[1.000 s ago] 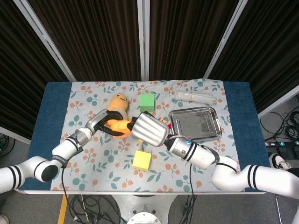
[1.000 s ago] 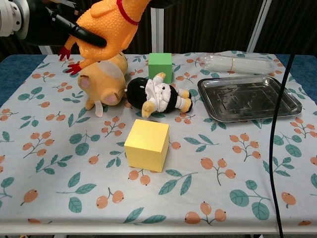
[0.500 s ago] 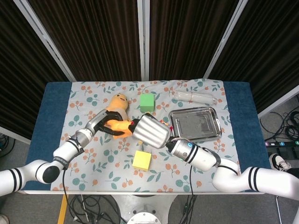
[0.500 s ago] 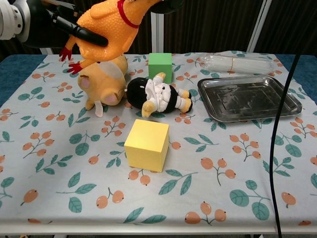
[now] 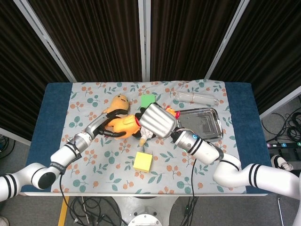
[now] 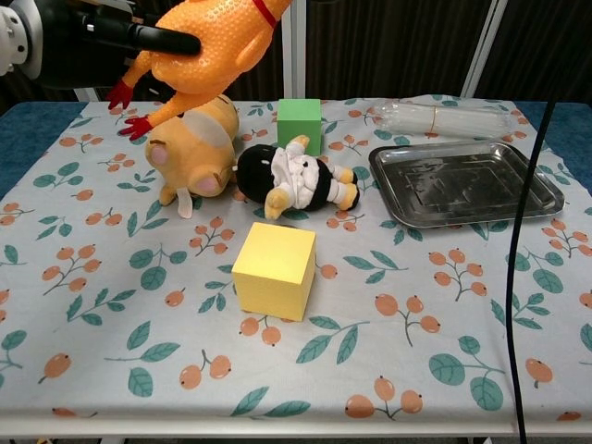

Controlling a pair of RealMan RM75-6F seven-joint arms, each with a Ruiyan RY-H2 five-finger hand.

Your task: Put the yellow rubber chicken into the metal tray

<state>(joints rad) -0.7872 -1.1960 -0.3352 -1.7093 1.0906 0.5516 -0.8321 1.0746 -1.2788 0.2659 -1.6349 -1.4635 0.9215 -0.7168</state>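
The yellow rubber chicken (image 5: 123,123) (image 6: 215,48) hangs in the air over the left middle of the table. My left hand (image 5: 106,128) (image 6: 88,35) grips its rear end near the red feet, one dark finger lying across the body. My right hand (image 5: 157,120) covers the chicken's neck end with its silver back facing the head camera; its fingers are hidden, and a red tip pokes out beyond it. In the chest view the neck runs off the top edge. The metal tray (image 5: 208,128) (image 6: 462,190) lies to the right, with nothing in it.
Under the chicken lie an orange plush toy (image 5: 118,102) (image 6: 192,153) and a black doll (image 6: 291,180). A green block (image 5: 147,99) (image 6: 299,124) stands behind them, a yellow block (image 5: 142,161) (image 6: 274,270) in front. A roll of clear plastic bags (image 5: 196,98) (image 6: 444,118) lies behind the tray.
The chicken has shifted slightly and my right hand more, toward the back of the table. In the chest view my left finger now lies across the chicken's top.
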